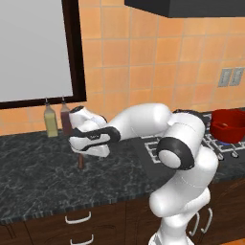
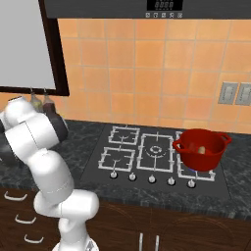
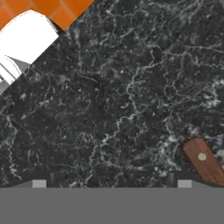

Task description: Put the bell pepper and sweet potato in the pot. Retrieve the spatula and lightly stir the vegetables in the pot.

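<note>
Pincer (image 3: 111,183) spread wide, holding nothing, poised low over dark marble counter (image 1: 33,172); arm bent far leftward, hand pointing down. Spatula (image 1: 81,160): reddish-brown handle beside one fingertip (image 3: 183,183) in hand view, whether touching cannot be told. Two bottles (image 1: 56,118) upright behind, at tiled wall. Red pot (image 2: 201,148) on right front burner of stove (image 2: 122,162), containing pale sweet potato (image 2: 200,148); bell pepper not discernible.

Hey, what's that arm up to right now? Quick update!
Pincer open, low over the dark counter. Spatula handle just beside it, not gripped. Red pot on the stove. Nothing in the way.
</note>
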You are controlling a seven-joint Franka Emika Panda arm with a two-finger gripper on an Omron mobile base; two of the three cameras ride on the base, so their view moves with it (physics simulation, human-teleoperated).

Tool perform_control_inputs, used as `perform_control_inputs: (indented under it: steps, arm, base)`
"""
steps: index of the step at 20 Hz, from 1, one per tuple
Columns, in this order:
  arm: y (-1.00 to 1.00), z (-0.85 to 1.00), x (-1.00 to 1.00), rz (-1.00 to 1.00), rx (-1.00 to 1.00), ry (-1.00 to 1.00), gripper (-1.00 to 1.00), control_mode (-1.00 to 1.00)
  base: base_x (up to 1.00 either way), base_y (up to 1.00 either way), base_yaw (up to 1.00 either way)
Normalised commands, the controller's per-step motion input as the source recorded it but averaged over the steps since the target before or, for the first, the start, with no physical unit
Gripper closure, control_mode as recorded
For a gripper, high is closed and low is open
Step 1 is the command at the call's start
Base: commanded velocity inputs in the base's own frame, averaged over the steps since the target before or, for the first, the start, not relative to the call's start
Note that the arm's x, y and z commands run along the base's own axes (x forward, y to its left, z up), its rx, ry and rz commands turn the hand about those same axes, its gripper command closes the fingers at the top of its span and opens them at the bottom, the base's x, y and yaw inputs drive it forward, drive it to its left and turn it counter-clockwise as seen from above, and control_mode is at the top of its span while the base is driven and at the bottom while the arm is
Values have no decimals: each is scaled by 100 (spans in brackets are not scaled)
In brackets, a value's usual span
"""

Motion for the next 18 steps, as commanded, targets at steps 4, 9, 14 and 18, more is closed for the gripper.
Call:
perform_control_inputs:
  steps: [4, 9, 14, 18]
  arm:
    - [40, -14, 19, 14, -1, -2, -100, -100]
    - [9, -20, 32, 9, 0, -1, -100, -100]
    - [-3, -40, 7, 6, 0, -3, -100, -100]
    - [3, -34, 6, 7, 0, -1, -100, -100]
  base:
    - [0, 0, 0]
    - [0, 0, 0]
    - [0, 0, 0]
    - [0, 0, 0]
